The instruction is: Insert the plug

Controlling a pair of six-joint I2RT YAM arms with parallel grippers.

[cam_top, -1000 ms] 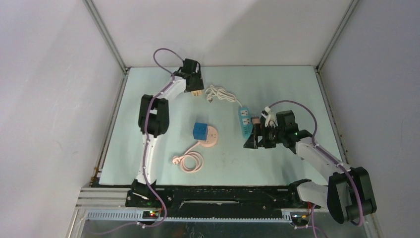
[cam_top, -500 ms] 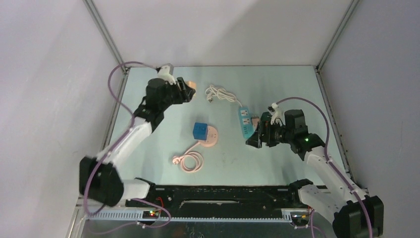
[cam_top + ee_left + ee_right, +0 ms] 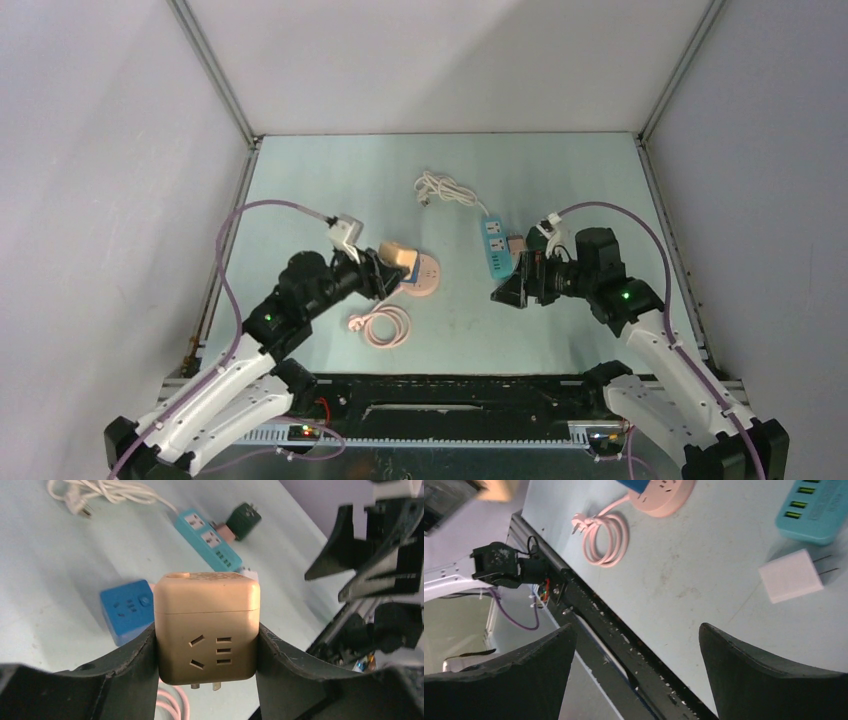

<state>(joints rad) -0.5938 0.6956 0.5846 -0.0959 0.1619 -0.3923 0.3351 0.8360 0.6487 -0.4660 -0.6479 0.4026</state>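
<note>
Table [image 3: 320,190] bears teal strip [image 3: 494,245] (pink socket [image 3: 428,275] too).

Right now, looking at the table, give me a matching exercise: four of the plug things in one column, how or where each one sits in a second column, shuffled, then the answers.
Column one:
1. beige cube adapter
2. blue cube adapter
3. white charger
4. pink cord

Column two:
A. wound into a coil
B. clamped in the left gripper
C. sitting on the pink round socket
D. lying loose beside the teal power strip

Pairs: 1-B, 2-C, 3-D, 4-A.
</note>
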